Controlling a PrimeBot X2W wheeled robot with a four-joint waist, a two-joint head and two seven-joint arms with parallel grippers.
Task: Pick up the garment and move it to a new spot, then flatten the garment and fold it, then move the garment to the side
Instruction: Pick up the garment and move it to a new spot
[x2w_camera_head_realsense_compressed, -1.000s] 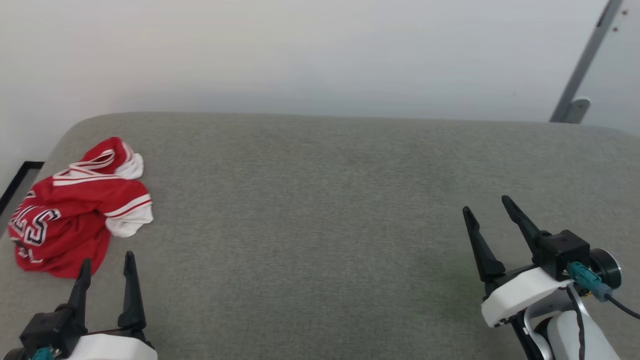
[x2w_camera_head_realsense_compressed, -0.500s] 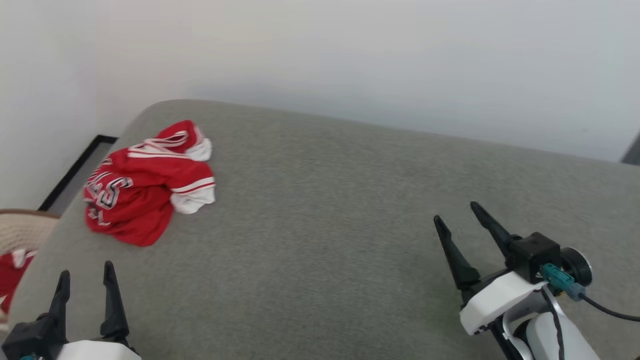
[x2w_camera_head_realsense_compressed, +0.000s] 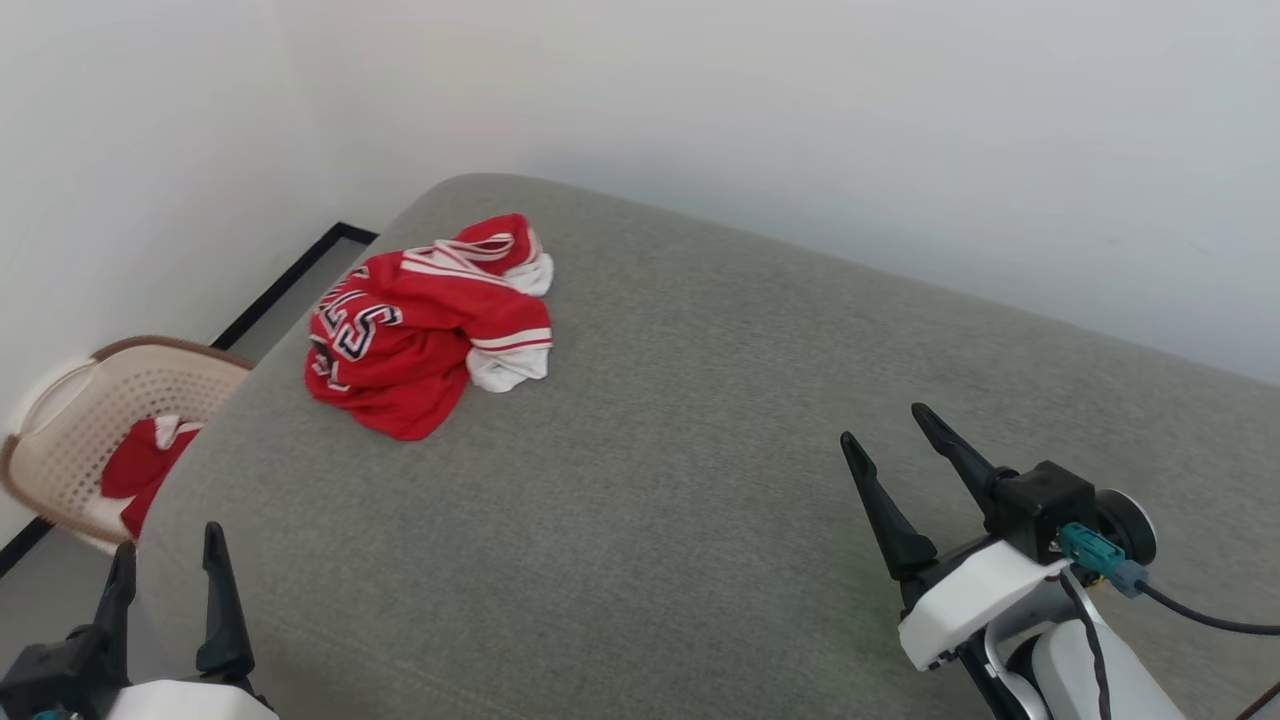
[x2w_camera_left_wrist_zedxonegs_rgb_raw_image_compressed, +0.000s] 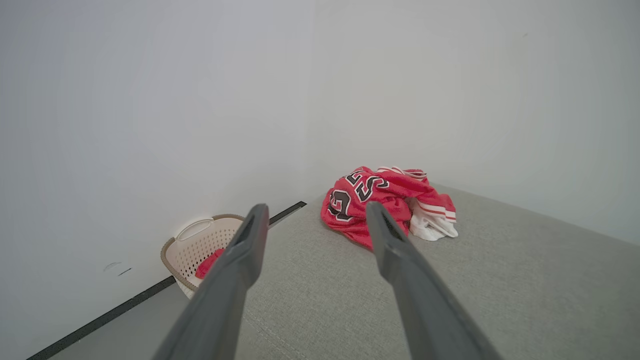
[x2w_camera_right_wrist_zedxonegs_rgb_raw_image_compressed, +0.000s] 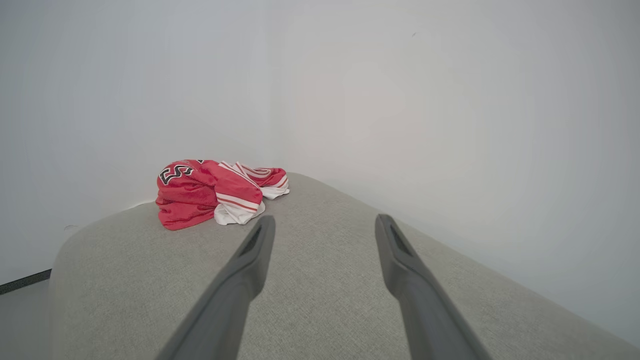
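The garment (x2w_camera_head_realsense_compressed: 425, 325), a red jersey with white-and-red trim and black lettering, lies crumpled near the far left corner of the grey cushioned surface (x2w_camera_head_realsense_compressed: 680, 480). It also appears in the left wrist view as a heap (x2w_camera_left_wrist_zedxonegs_rgb_raw_image_compressed: 385, 202) beyond my fingers, and in the right wrist view (x2w_camera_right_wrist_zedxonegs_rgb_raw_image_compressed: 215, 192) far off to the left. My left gripper (x2w_camera_head_realsense_compressed: 168, 555) stands open at the lower left, well short of the garment. My right gripper (x2w_camera_head_realsense_compressed: 885, 425) is open at the lower right, far from it. Both are empty.
A beige perforated basket (x2w_camera_head_realsense_compressed: 75, 430) with a red-white cloth (x2w_camera_head_realsense_compressed: 140, 470) inside stands on the floor left of the surface; it shows in the left wrist view too (x2w_camera_left_wrist_zedxonegs_rgb_raw_image_compressed: 197, 245). White walls close off the back and left. A black floor strip (x2w_camera_head_realsense_compressed: 290, 275) runs along the wall.
The head camera has swung to the left, so the garment sits nearer the picture's middle and the basket has come into view. Both grippers stay open; the garment lies as before.
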